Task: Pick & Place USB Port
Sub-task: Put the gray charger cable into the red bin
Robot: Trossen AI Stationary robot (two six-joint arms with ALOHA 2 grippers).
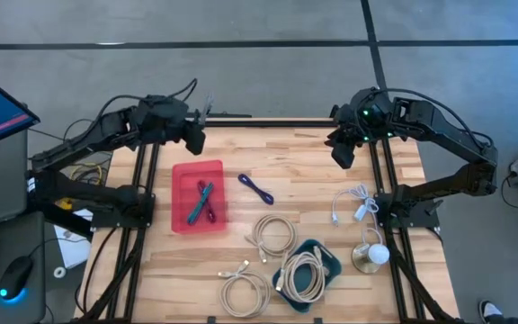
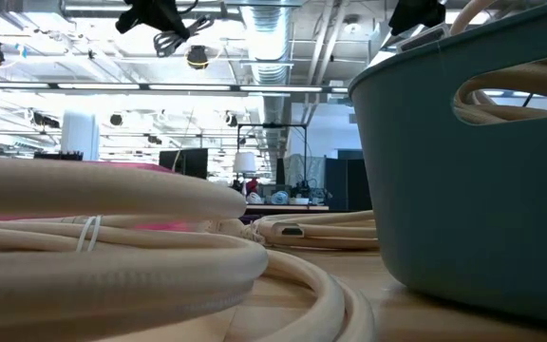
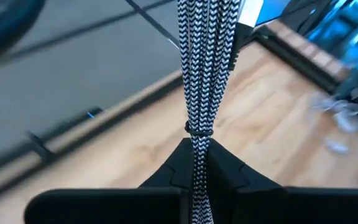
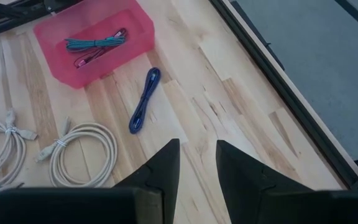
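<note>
My left gripper [image 1: 200,128] [image 3: 197,158] hovers high over the table's far left corner, beyond the red bin [image 1: 198,216], and is shut on a black-and-white braided cable bundle [image 3: 202,56] [image 1: 209,104]. In the low view the bundle [image 2: 170,41] dangles from that gripper near the top of the picture. The red bin holds a teal cable [image 4: 95,42] and a red cable [image 4: 87,58]. A blue cable [image 1: 255,189] [image 4: 143,101] lies flat on the wood right of the bin. My right gripper [image 1: 342,151] [image 4: 197,158] is open and empty above the far right part of the table. My left gripper pinches the braided cable bundle between its two fingers, just behind the small tie [image 3: 197,130] that binds the strands. Several strands run along the fingers and out past their tips. The bundle is lifted clear of the table.
Two beige coils [image 1: 275,236] [image 1: 244,290] lie near the front edge, and a teal basket [image 1: 333,264] holds another coil. A white cable [image 1: 353,205] and a gold-based white ball [image 1: 373,256] sit at the right. Bare wood shows between the bin and the white cable.
</note>
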